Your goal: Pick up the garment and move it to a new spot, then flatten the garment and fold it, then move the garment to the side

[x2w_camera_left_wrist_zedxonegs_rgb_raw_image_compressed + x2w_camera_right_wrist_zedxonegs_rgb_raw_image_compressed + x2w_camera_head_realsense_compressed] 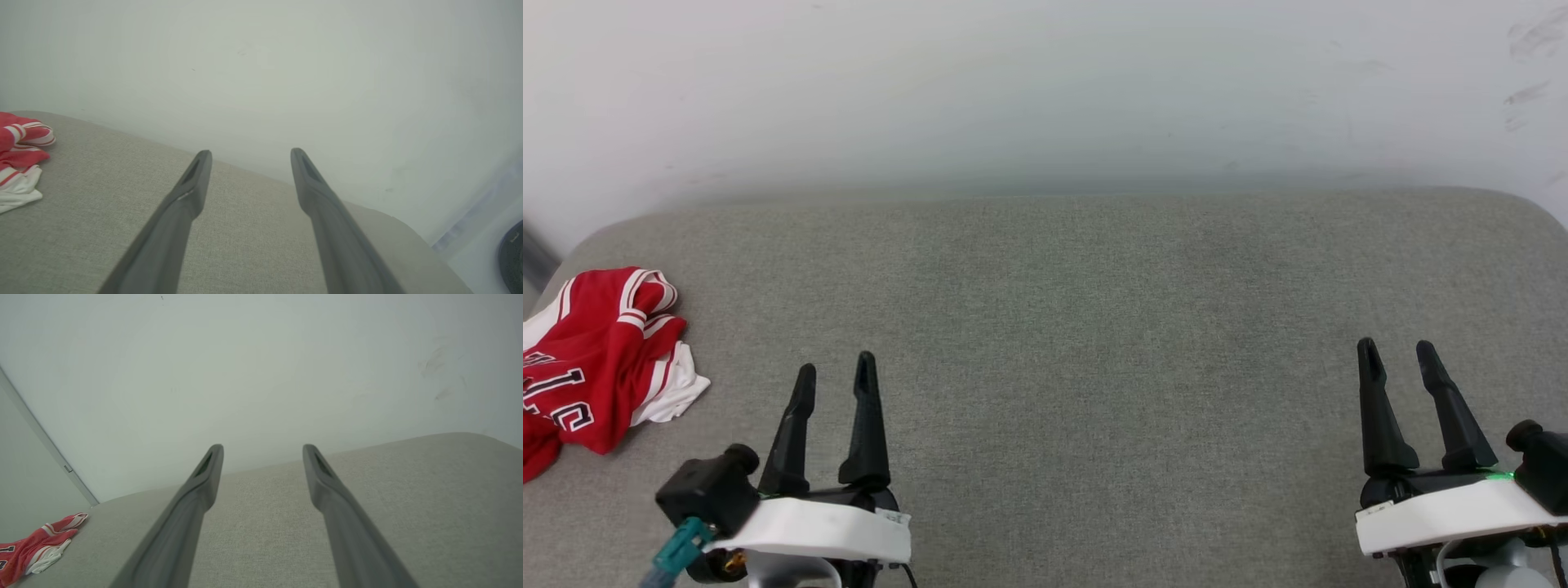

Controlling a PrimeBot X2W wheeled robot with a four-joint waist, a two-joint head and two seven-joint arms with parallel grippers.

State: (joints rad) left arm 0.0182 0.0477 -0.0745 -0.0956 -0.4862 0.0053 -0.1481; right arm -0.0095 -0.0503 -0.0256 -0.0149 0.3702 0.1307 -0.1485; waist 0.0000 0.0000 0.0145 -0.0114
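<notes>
White wall (1045, 82): fills the upper part of the head view, with faint scuff marks at its upper right.

Tabletop (1094, 327): grey woven fabric surface with rounded far corners, set against the wall and spanning the head view.

Shirt (596, 359): red, with white sleeves, red-and-white striped trim and black white-outlined letters. It lies crumpled in a heap at the tabletop's far left edge and is partly cut off by the frame. In the left wrist view the shirt (20, 155) shows at the left border, in the right wrist view (32, 547) at the lower left corner. It lies to the left of the left hand, apart from it, and well apart from the right hand.

Left hand (836, 363): at the lower left of the head view, above the tabletop, with fingers spread and nothing between them. The gap is plain in its own wrist view (251, 152).

Right hand (1396, 345): at the lower right, likewise spread and empty, with bare fabric visible between the fingers in its wrist view (263, 447).

Dark rounded object (512, 257): at the lower right edge of the left wrist view, beyond the tabletop. What it is cannot be told.
</notes>
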